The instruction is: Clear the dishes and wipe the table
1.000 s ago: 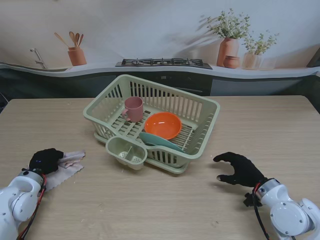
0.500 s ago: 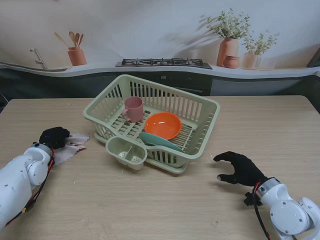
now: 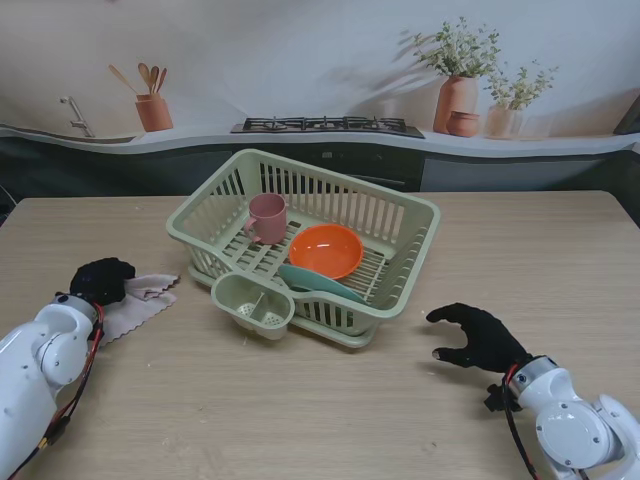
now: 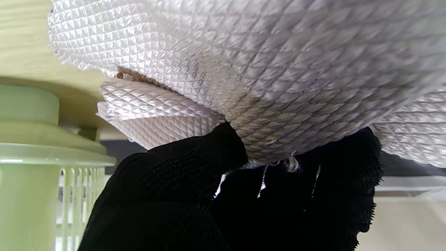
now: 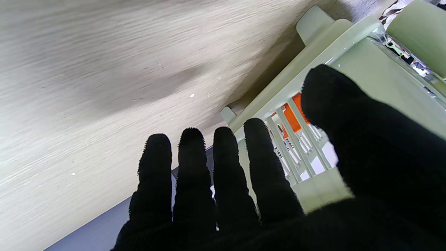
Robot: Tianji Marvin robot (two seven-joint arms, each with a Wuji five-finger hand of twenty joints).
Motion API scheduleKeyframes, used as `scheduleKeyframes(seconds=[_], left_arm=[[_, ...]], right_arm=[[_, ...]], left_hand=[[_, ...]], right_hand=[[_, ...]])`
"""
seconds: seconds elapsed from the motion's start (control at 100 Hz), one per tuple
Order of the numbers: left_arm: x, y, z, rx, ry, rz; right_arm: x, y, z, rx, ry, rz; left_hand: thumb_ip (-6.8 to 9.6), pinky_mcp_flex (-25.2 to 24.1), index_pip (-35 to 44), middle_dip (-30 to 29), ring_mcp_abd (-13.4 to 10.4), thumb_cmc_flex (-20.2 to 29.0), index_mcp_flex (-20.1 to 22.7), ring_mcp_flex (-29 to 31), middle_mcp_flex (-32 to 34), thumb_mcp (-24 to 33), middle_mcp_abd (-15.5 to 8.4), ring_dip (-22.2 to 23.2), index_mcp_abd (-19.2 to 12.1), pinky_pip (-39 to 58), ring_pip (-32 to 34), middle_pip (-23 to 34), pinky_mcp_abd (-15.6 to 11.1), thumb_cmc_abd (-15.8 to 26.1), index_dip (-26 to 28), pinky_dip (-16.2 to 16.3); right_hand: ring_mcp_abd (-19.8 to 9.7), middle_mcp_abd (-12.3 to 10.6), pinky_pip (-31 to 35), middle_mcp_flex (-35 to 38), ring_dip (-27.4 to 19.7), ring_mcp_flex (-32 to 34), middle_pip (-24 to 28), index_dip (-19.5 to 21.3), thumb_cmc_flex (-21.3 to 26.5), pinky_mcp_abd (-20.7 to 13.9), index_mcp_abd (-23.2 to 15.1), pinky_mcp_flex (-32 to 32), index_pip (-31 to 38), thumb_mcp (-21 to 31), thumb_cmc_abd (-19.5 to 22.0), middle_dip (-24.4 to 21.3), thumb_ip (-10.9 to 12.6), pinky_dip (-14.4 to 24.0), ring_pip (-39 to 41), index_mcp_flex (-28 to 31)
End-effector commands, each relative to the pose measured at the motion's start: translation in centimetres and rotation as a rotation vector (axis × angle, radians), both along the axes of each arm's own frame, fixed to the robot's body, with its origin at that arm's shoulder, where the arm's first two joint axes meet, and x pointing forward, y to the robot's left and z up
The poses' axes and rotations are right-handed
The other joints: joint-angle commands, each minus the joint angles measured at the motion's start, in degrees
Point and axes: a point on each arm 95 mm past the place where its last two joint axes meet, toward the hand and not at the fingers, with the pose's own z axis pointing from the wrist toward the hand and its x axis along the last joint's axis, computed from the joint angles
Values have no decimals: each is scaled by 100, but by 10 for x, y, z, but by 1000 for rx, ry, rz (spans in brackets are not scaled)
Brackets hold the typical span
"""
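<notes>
Three dishes sit in the green dish rack (image 3: pixel 405 215): a pink cup (image 3: pixel 267 217), an orange bowl (image 3: pixel 325 250) and a teal plate (image 3: pixel 320 283) lying low by the front wall. Its small side cup (image 3: pixel 252 303) looks bare. On my left, the left hand (image 3: pixel 100 280) pinches the white cloth (image 3: pixel 140 300) on the table (image 3: pixel 540 250). My right hand (image 3: pixel 478 338) holds nothing, fingers spread, near the rack.

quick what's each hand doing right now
Left hand: shut on the cloth.
Right hand: open, holding nothing.
</notes>
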Motion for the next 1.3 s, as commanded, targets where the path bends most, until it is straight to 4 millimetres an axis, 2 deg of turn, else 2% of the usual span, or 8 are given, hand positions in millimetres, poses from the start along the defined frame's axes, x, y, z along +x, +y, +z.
scheduleKeyframes(seconds=[0.0,0.37,0.53,0.68,1.05,1.16,1.29], left_arm=[[-18,2,-14,-9,34,10],[-91,-3,-26,36,19,7],[-104,-3,-27,40,-21,3],[-93,-3,-27,34,-24,-4],[-26,-10,-29,5,4,-11],[-18,-14,-30,-18,18,-7],[-19,-17,-31,-24,36,-14]], right_arm=[[-3,1,-4,0,16,8],[-3,2,-6,-2,26,8],[-2,1,-7,-8,26,5],[-2,2,-8,-13,29,5],[-1,0,-7,-22,23,6],[-1,0,-7,-25,20,4],[-2,0,-7,-27,22,2]], left_hand=[[-99,85,70,118,471,133,308,104,150,32,94,71,-61,326,109,79,265,130,-17,109],[-100,71,90,106,493,130,295,91,133,37,125,74,-30,308,102,81,265,142,-27,137],[-102,68,93,106,496,131,288,77,129,37,121,78,-28,304,101,88,265,144,-30,149],[-102,70,97,104,482,130,292,94,133,36,122,78,-40,304,107,90,265,138,-29,159],[-103,69,84,114,457,138,296,82,136,29,74,74,-74,298,102,94,265,128,-38,169],[-102,53,82,115,452,138,301,79,135,25,74,68,-90,289,95,86,265,123,-33,169],[-86,-4,94,63,420,111,333,109,219,36,-8,9,-137,237,13,26,265,70,-47,166]], right_hand=[[-74,-70,-10,32,-63,-125,28,-5,-176,-185,-43,-65,46,-37,87,-25,-87,53,27,-49],[-75,-63,-4,42,-62,-127,35,-4,-177,-190,-44,-69,52,-33,86,-22,-86,42,27,-50],[-78,-70,-6,38,-63,-131,34,-4,-169,-190,-38,-75,53,-27,88,-22,-84,36,25,-55],[-77,-65,-3,39,-62,-126,37,-5,-166,-188,-40,-71,53,-23,88,-21,-83,35,28,-53],[-72,-62,0,42,-62,-129,37,-8,-173,-185,-37,-78,51,-25,98,-21,-84,33,29,-53],[-73,-65,0,41,-62,-132,37,-7,-167,-191,-43,-79,54,-22,99,-21,-82,33,29,-50],[-68,-65,0,34,-62,-137,33,-9,-169,-187,-35,-76,52,-21,97,-22,-82,32,26,-53]])
